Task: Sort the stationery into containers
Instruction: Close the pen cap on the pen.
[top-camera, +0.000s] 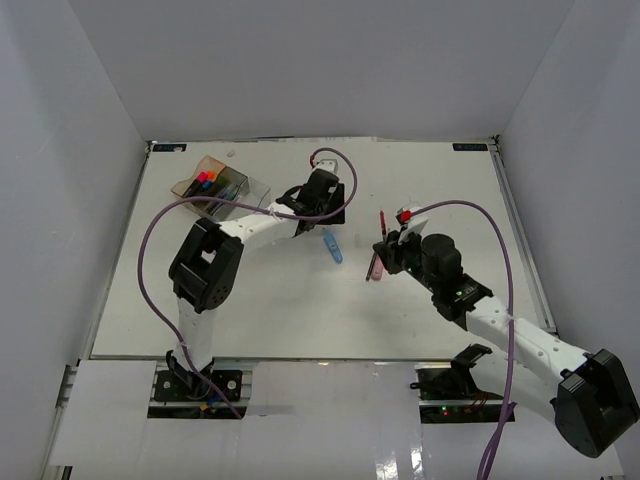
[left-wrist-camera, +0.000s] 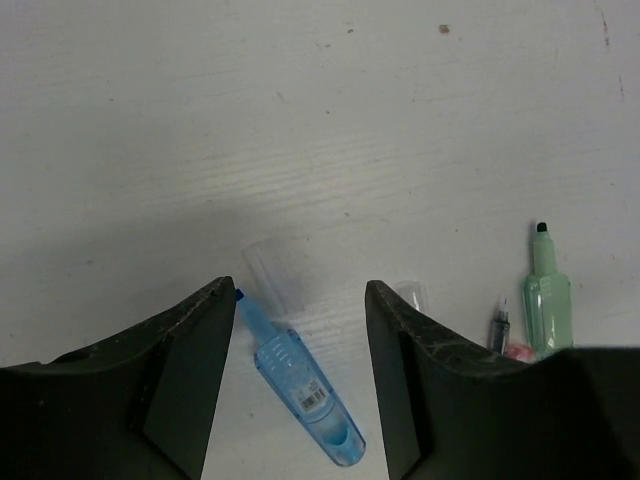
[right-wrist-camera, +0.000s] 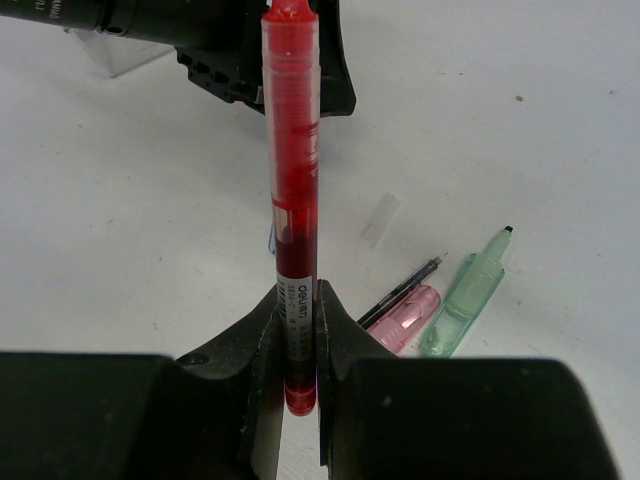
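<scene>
One translucent pastel-blue highlighter (left-wrist-camera: 300, 385) straddled by the parted, empty left gripper (left-wrist-camera: 300, 300). One slim red pen (right-wrist-camera: 290, 150) clamped in right gripper (right-wrist-camera: 297, 310); at three o'clock, one mint highlighter (right-wrist-camera: 470, 295), one pink highlighter (right-wrist-camera: 405, 318), one thin dark pen (right-wrist-camera: 400, 292).

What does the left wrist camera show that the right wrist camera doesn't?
Left wrist only: a clear look at the blue marker lying on the table between the open fingers of the left gripper. Right wrist only: the red pen clamped in the right gripper, sticking out past its fingertips. Both: the mint marker, pink marker and thin dark pen lying together, though the left wrist view catches only the pink one's edge.
</scene>
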